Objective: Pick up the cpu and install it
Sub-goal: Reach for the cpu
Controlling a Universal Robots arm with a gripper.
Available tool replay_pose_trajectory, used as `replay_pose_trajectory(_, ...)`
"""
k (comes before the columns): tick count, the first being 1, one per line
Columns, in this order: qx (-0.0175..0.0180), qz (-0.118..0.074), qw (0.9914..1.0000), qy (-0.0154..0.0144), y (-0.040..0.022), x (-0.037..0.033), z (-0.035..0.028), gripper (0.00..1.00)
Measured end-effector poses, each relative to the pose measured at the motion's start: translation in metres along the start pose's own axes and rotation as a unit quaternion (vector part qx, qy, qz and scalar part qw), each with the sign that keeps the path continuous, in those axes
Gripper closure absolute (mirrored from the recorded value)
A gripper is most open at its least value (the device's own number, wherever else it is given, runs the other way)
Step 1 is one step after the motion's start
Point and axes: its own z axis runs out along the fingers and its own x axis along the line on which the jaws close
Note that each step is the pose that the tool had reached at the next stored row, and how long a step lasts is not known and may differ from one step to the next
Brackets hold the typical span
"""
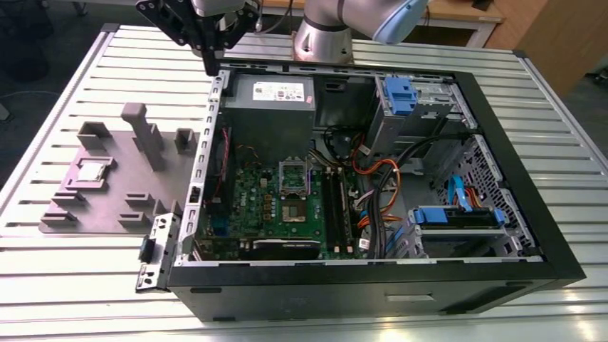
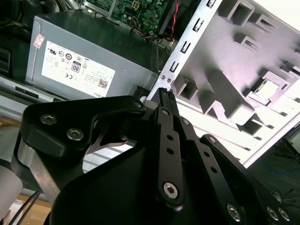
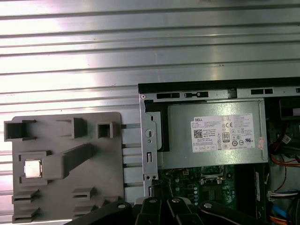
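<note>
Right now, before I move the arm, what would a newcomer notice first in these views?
The open black computer case with its green motherboard dominates the ribbed metal table. On the grey moulded tray at the exterior view's left lies the small silver square cpu, while the black gripper hangs empty above the case's corner.

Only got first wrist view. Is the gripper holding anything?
Observer: No. In the second wrist view the gripper is shut with nothing in it.
Operator: Where is it over the scene?
Observer: In the exterior view it hangs above the side wall of the computer case, by the power supply, well apart from the cpu on the grey tray.
Operator: Socket location?
Observer: In the exterior view the socket sits mid-motherboard, with orange cables on the exterior view's right of it.
</note>
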Motion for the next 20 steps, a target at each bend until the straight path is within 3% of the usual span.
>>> replay_pose_trajectory(20, 0.0000, 0.000, 1.00000, 0.0000, -0.0004, 0.0051, -0.0001, 0.89)
